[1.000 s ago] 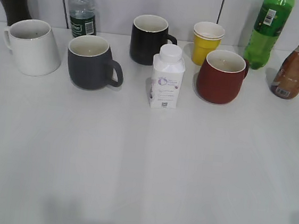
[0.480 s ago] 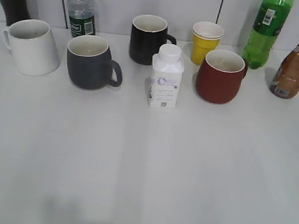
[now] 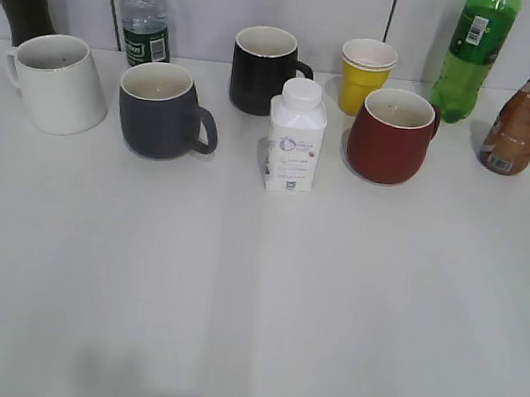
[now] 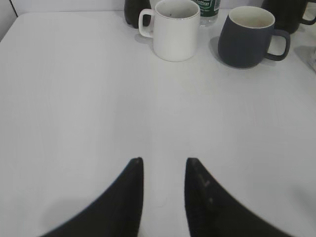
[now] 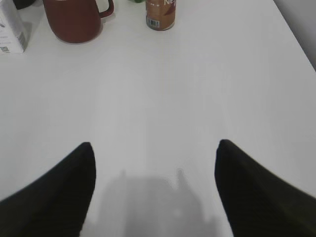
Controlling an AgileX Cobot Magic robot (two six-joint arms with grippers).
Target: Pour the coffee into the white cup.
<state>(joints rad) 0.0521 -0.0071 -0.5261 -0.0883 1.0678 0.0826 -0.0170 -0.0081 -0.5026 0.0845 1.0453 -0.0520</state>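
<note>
Right wrist view shows the coffee [image 5: 160,15] bottle standing upright near twelve o'clock from the right gripper [image 5: 154,163], well apart across bare table [image 5: 197,98]; its jaws are spread wide and grasp nothing. In the exterior view the coffee [image 3: 525,112] sits at the far right, the white cup [image 3: 57,82] at the far left. Left wrist view puts the white cup [image 4: 174,28] near twelve o'clock from the left gripper [image 4: 164,173], jaws narrowly parted, empty. The right arm seems nearer the bottle.
</note>
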